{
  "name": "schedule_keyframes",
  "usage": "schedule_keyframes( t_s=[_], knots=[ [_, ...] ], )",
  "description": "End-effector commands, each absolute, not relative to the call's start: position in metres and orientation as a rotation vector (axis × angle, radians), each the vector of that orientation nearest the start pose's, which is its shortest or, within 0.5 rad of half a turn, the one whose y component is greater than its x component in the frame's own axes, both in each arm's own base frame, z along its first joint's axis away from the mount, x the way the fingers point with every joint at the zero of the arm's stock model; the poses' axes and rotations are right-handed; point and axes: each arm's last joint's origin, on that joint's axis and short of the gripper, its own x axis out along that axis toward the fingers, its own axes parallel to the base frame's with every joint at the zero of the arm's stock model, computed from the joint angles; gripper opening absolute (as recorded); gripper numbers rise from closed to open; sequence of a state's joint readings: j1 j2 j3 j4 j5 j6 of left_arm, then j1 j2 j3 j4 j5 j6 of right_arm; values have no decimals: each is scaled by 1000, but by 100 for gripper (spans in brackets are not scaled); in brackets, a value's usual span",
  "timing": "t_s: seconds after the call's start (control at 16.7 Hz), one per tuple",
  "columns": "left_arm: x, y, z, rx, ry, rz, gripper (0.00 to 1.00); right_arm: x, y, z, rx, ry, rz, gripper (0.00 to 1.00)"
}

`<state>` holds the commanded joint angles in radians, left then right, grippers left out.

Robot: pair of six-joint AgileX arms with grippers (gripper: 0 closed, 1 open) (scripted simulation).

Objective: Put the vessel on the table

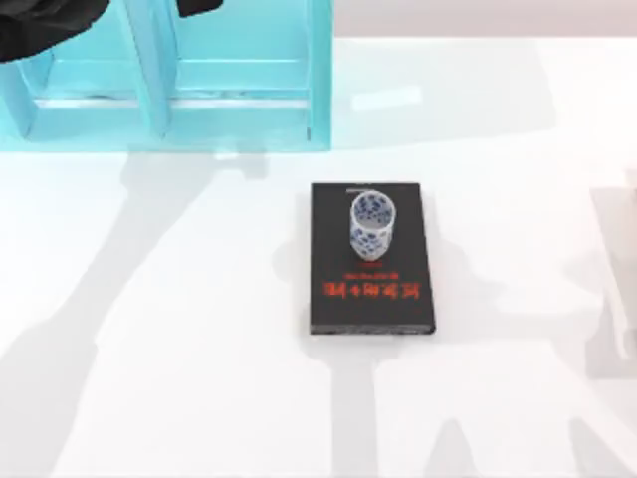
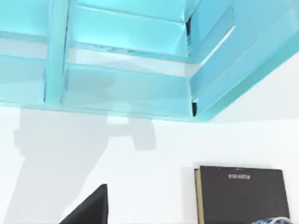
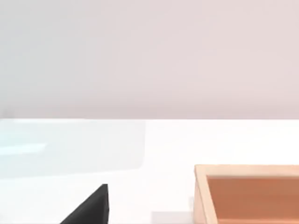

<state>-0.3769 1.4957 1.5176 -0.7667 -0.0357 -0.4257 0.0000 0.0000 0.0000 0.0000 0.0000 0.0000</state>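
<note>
The vessel [image 1: 372, 225], a small white cup with blue flowers, stands upright on the far half of a black book [image 1: 370, 294] with red lettering. The book lies flat near the middle of the white table [image 1: 169, 339]. My left arm [image 1: 40, 25] hangs over the far left corner, above the shelf unit and well away from the vessel. In the left wrist view, a black part of my left gripper [image 2: 88, 210] shows at the frame's edge, with the book [image 2: 243, 196] and the vessel's rim [image 2: 275, 220] beyond. A black part of my right gripper [image 3: 88, 207] shows over bare table.
A turquoise shelf unit [image 1: 239, 80] stands along the far left edge of the table, close to the left wrist camera [image 2: 126, 88]. A shallow wooden box [image 3: 247, 193] sits near my right gripper. Bare white table lies left, right and in front of the book.
</note>
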Motion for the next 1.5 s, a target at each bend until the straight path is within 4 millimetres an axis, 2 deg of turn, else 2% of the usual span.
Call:
schedule_keyframes(
  t_s=[0.18, 0.36, 0.54, 0.72, 0.9, 1.08, 1.32, 1.5],
  knots=[
    [343, -164, 359, -258, 922, -150, 100, 106, -1, 160, 0, 0, 0, 100],
    [370, -216, 332, -208, 1082, -119, 100, 106, -1, 160, 0, 0, 0, 100],
    [380, -262, 298, -141, 1217, -78, 100, 106, -1, 160, 0, 0, 0, 100],
    [378, -296, 276, -89, 1295, -48, 100, 106, -1, 160, 0, 0, 0, 100],
    [370, -320, 260, -41, 1345, -25, 100, 106, -1, 160, 0, 0, 0, 100],
    [360, -335, 250, 2, 1379, -7, 100, 106, -1, 160, 0, 0, 0, 100],
    [350, -344, 254, 13, 1371, -15, 100, 106, -1, 160, 0, 0, 0, 100],
    [350, -344, 254, 13, 1371, -15, 100, 106, -1, 160, 0, 0, 0, 100]
  ],
)
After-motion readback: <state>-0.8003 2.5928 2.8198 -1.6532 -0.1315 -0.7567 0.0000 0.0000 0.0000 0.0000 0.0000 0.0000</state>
